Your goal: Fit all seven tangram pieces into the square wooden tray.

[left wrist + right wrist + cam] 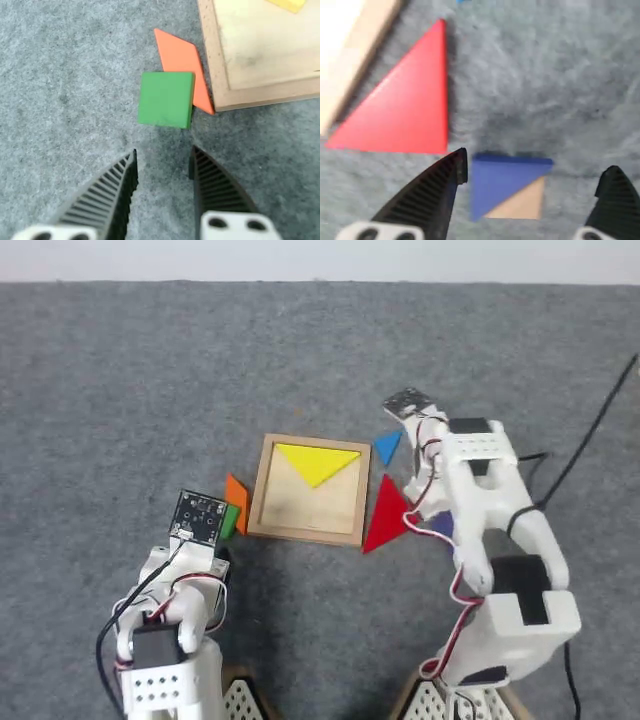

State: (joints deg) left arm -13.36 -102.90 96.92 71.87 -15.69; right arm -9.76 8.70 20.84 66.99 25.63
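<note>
The square wooden tray point(262, 498) lies mid-table with a yellow triangle point(318, 461) in its far half. A green square point(166, 99) and an orange parallelogram point(182, 67) lie by the tray's corner point(260, 92). My left gripper point(163, 157) hangs open just short of the green square, with nothing between its fingers. A large red triangle point(405, 107) rests beside the tray's right edge. My right gripper point(537, 170) is open over a dark blue triangle point(505, 175), which lies against a wood-coloured triangle. A small light blue triangle point(387, 446) lies off the tray's far right corner.
Grey carpet covers the table all round. The right arm point(480, 480) stands over the carpet right of the red triangle point(387, 515), with a black cable point(590, 440) trailing off to the right. The left arm point(170, 620) rises from the near left.
</note>
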